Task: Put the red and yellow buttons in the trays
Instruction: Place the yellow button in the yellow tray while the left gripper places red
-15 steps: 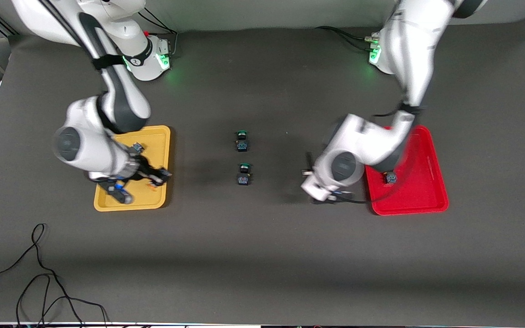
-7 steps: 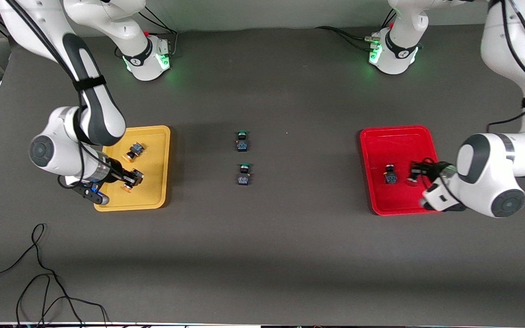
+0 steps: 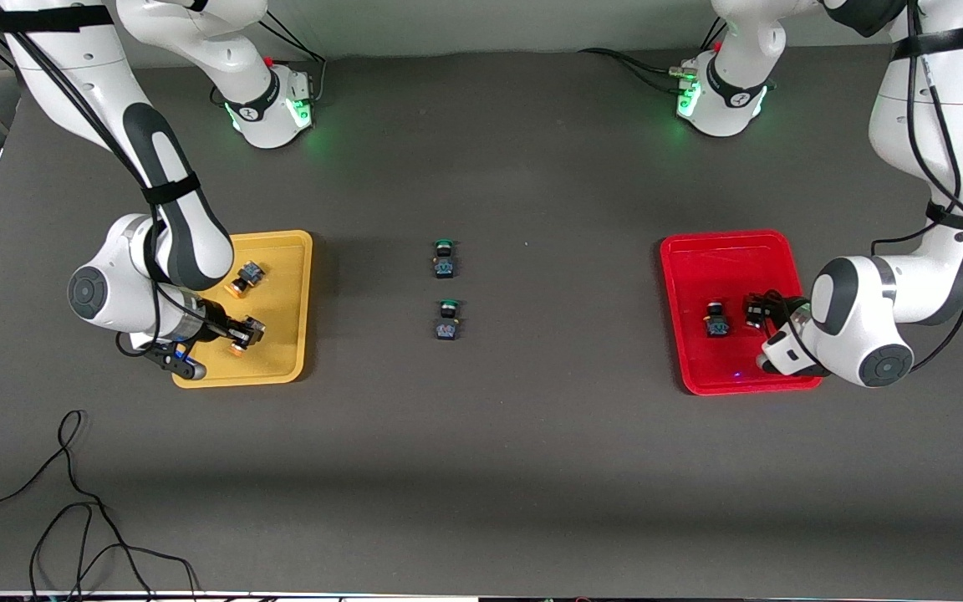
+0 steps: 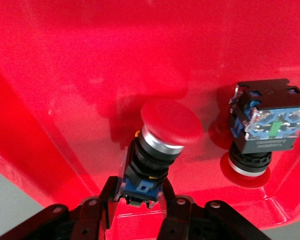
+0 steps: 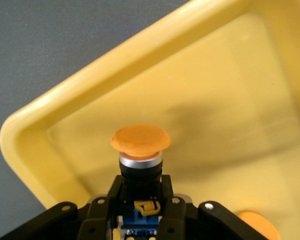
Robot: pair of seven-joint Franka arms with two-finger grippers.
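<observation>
My left gripper (image 3: 759,315) is shut on a red button (image 3: 753,311) and holds it low over the red tray (image 3: 732,251). In the left wrist view the fingers (image 4: 106,197) clamp the button's blue-black body, with its red cap (image 4: 170,121) tilted toward the tray floor. A second red button (image 3: 715,320) lies in that tray beside it, cap down (image 4: 267,125). My right gripper (image 3: 235,331) is shut on a yellow button (image 3: 246,332) low over the yellow tray (image 3: 281,242); its orange-yellow cap (image 5: 140,139) points at the tray's corner. Another yellow button (image 3: 246,276) lies in that tray.
Two green-capped buttons (image 3: 444,259) (image 3: 447,320) lie on the dark mat midway between the trays. A black cable (image 3: 72,493) loops on the mat near the front camera at the right arm's end.
My left arm swung from the mat beside the red tray to over it, carrying a red button. My right gripper came down and inward from the yellow tray's edge to low over the tray, still holding its button.
</observation>
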